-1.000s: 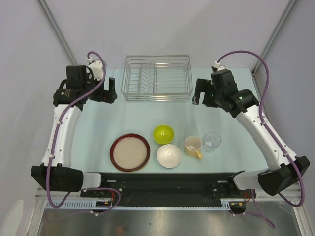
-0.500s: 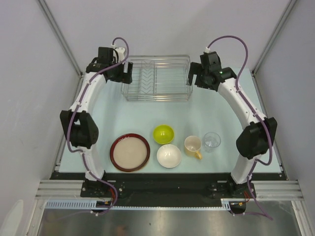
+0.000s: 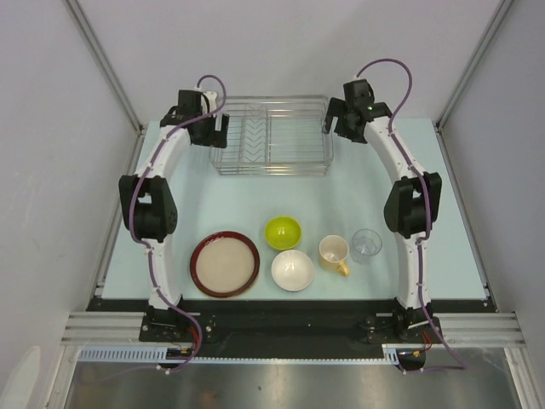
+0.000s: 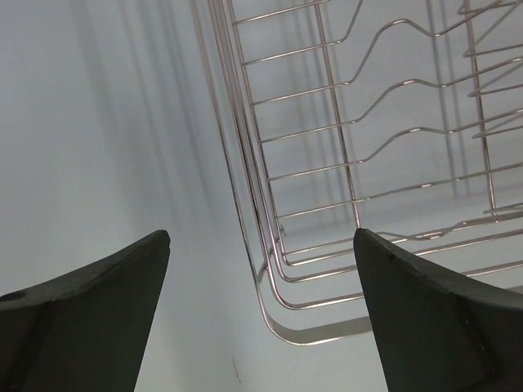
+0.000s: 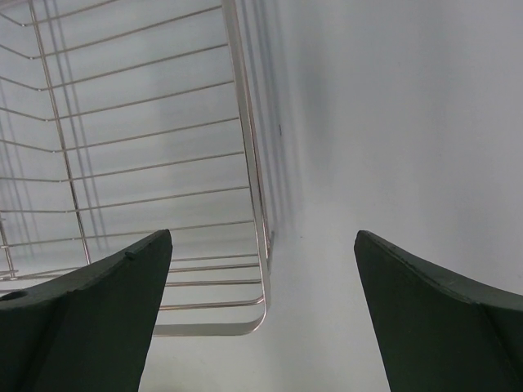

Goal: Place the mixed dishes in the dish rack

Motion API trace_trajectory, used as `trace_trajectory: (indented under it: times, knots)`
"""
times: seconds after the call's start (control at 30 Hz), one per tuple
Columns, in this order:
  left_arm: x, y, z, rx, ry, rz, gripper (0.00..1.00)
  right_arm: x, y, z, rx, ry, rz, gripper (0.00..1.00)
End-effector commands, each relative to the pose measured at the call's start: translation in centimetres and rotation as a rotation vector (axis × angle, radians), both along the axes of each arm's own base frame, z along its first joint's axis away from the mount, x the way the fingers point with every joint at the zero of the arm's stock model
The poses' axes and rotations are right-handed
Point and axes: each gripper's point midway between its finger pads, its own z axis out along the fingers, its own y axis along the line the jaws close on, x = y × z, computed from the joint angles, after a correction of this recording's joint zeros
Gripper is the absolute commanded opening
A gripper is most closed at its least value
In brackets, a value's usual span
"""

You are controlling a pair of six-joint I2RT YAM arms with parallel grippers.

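From above, my left gripper hangs at the left end of the rack, and my right gripper hangs at its right end. Both arms reach far out across the table. The rack sits at the far middle of the table with nothing in it. The dishes stand in a loose row near my bases, well apart from the rack. The plate is on the left and the green bowl is beside it. The white bowl is just in front of the green one. Next come the mug and then the glass.

In my left wrist view, my fingers are spread wide with nothing between them. The rack's rounded corner and side rim show in the gap. I cannot tell whether I touch the wire.

In my right wrist view, the fingers are likewise spread wide and hold nothing. The rack's other corner lies towards the left finger, with bare table on the right.
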Motion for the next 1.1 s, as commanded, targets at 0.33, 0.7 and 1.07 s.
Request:
trace_trajectory:
  times: [0.33,0.7,1.07]
  knots:
    - [-0.4,2.3,-4.2,0.091,0.012,0.042,0.99,-1.4,0.3,-6.6,-0.055,0.138,0.012,1.00]
    - [-4.2,3.8,-7.1,0.169,0.052,0.038,0.99,-6.6,-0.6,-9.7,-0.116,0.221,-0.002,1.00]
    - [-7.4,4.0,-6.4,0.170,0.036,0.025,0.99,-10.5,0.5,-8.1,-0.152,0.201,0.022,1.00]
